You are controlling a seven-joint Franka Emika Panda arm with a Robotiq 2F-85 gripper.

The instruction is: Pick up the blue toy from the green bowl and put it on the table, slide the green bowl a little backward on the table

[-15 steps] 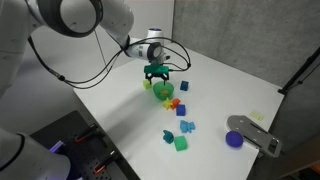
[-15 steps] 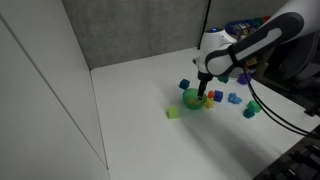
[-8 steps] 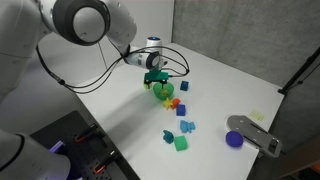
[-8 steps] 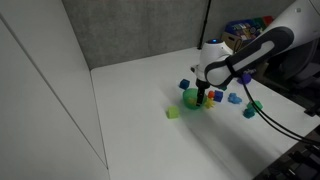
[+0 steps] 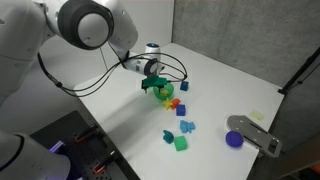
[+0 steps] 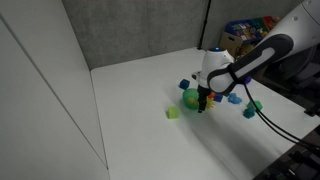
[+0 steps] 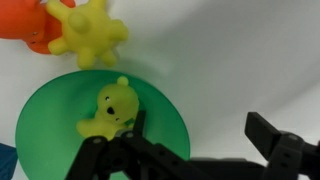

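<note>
Green bowl (image 7: 55, 115): one, resting on the white table (image 5: 230, 90). In both exterior views it sits where it sat a second ago.
Change: your gripper (image 7: 195, 120) has come lower over the bowl since the earlier frames, and the arm leans further across it.
Hand: spread wide and grasping nothing. In the wrist view one black finger reaches over the bowl's inside, just beside the yellow figure, and the other stands outside the rim above bare table.
Inside the bowl: one yellow figure (image 7: 110, 110), lying near the middle.
Blue toy (image 5: 167, 134): the small dark-blue piece you see on the table, just beside the bowl and well apart from the green cube. It is a cube.
Also next to the bowl: one orange toy (image 7: 25, 25) and one yellow spiky toy (image 7: 90, 35), close together just outside the rim.
Count of blue pieces: four in an exterior view, the blue toy among them, strung out across the table from the bowl.
Count of the rest: one green cube, one lime-green cube and one purple round piece (image 5: 234, 139), the latter the farthest of these from the bowl.
</note>
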